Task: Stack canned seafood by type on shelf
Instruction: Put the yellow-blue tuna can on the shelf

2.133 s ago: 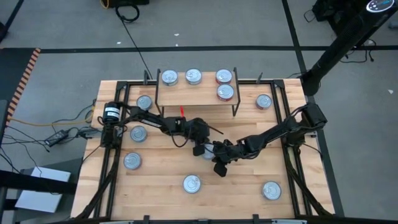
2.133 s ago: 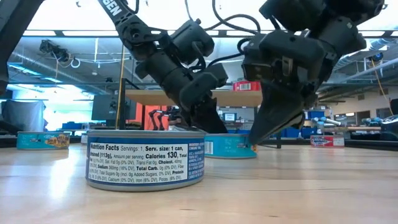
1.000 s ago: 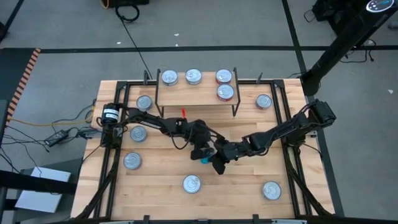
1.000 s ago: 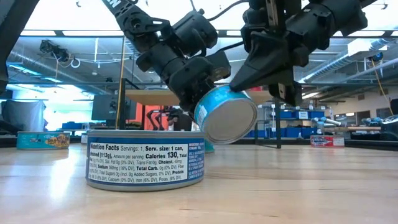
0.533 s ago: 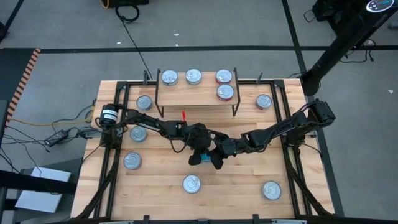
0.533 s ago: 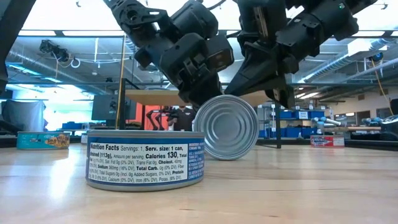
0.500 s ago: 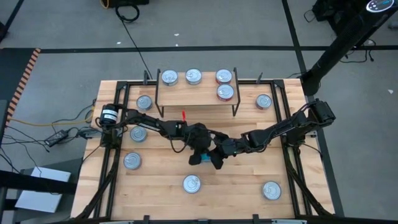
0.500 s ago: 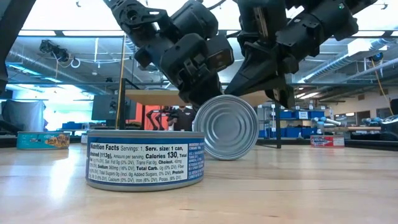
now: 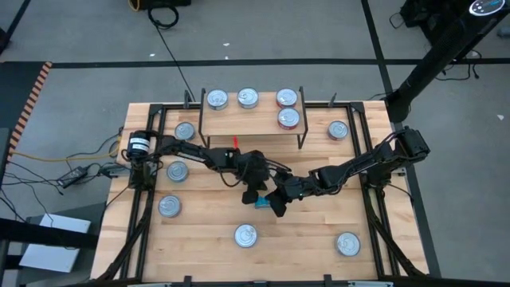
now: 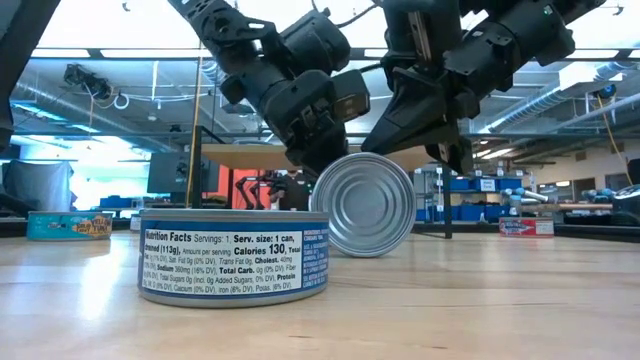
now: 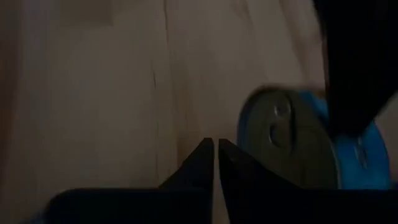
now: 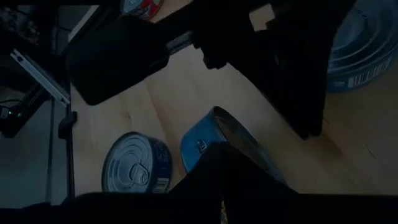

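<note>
Low view has the teal can [image 10: 367, 204] standing on its edge mid-table, flat silver end facing the camera, so its axis runs level across the table. Left gripper [image 11: 216, 148] has its fingers pinched nearly together beside the can, holding nothing. Right gripper [image 10: 440, 135] is closed too, right above the can; can't tell if it's touching. Shelf [image 9: 247, 119] sits well behind.

Centre of table [image 9: 207, 219]: both arms converge, left tool [image 9: 253, 194] and right tool [image 9: 278, 204] crowding a teal can on edge [image 9: 262, 202]. Shelf [image 9: 251, 119] in upper centre carries four cans. Open wood lies lower left and between the bottom-centre can [image 9: 245, 235] and the lower-right can [image 9: 347, 244].
</note>
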`<state>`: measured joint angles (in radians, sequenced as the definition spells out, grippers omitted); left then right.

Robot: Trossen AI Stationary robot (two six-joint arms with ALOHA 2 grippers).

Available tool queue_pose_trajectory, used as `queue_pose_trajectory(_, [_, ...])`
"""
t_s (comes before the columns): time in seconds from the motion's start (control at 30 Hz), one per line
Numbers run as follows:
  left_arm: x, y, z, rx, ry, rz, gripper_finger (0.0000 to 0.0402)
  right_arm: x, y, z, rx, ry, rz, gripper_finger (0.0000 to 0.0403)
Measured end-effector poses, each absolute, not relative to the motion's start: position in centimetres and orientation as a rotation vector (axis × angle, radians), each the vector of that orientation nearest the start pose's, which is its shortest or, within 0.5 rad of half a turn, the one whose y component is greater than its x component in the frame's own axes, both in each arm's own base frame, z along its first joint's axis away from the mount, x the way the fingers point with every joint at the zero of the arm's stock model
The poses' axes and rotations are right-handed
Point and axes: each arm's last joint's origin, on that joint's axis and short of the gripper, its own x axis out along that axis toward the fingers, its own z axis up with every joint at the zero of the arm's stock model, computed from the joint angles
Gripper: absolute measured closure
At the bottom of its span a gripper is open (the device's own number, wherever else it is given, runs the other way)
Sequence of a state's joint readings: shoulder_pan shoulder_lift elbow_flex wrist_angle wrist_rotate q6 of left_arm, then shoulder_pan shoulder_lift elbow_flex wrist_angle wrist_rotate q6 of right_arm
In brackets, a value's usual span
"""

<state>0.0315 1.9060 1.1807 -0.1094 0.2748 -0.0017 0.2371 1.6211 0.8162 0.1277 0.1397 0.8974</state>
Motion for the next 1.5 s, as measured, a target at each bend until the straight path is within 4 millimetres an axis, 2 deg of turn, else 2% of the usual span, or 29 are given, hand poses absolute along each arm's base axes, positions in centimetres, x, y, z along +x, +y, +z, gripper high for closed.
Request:
queue_pose_trajectory(0.23, [39.3, 0.8, 18.7, -0.099, 1.028, -0.239, 0.031, 31.3, 7.2, 17.1, 0.718, 0.664, -0.203, 0.0396])
queue_pose_trajectory(0.4, [39.2, 0.4, 20.5, -0.063, 1.093, -0.289, 0.0258, 31.3, 7.2, 17.1, 0.699, 0.666, -0.197, 0.0396])
queue_pose_trajectory(0.53, [38.6, 0.3, 20.3, -0.065, 1.16, -0.304, 0.0221, 31.3, 7.2, 17.1, 0.692, 0.668, -0.194, 0.0396])
queue_pose_trajectory(0.67, [38.3, 0.3, 19.5, -0.072, 1.168, -0.298, 0.0202, 31.3, 7.2, 17.1, 0.682, 0.669, -0.191, 0.0396])
queue_pose_trajectory(0.9, [37.8, 0.4, 17.9, -0.148, 1.078, -0.226, 0.0198, 31.3, 7.2, 17.1, 0.671, 0.67, -0.187, 0.0396])
queue_pose_trajectory(1.1, [35.4, 0.3, 18.0, -0.176, 0.954, -0.146, 0.0198, 31.3, 7.2, 17.1, 0.665, 0.671, -0.185, 0.0396])
queue_pose_trajectory(1.33, [31.4, -0.2, 19.8, -0.266, 0.692, -0.097, 0.0198, 31.1, 7.2, 16.9, 0.664, 0.691, -0.192, 0.0396])
queue_pose_trajectory(1.5, [30.0, -1.8, 21.0, -0.273, 0.604, -0.152, 0.0198, 31.0, 7.2, 16.6, 0.657, 0.715, -0.201, 0.0396])
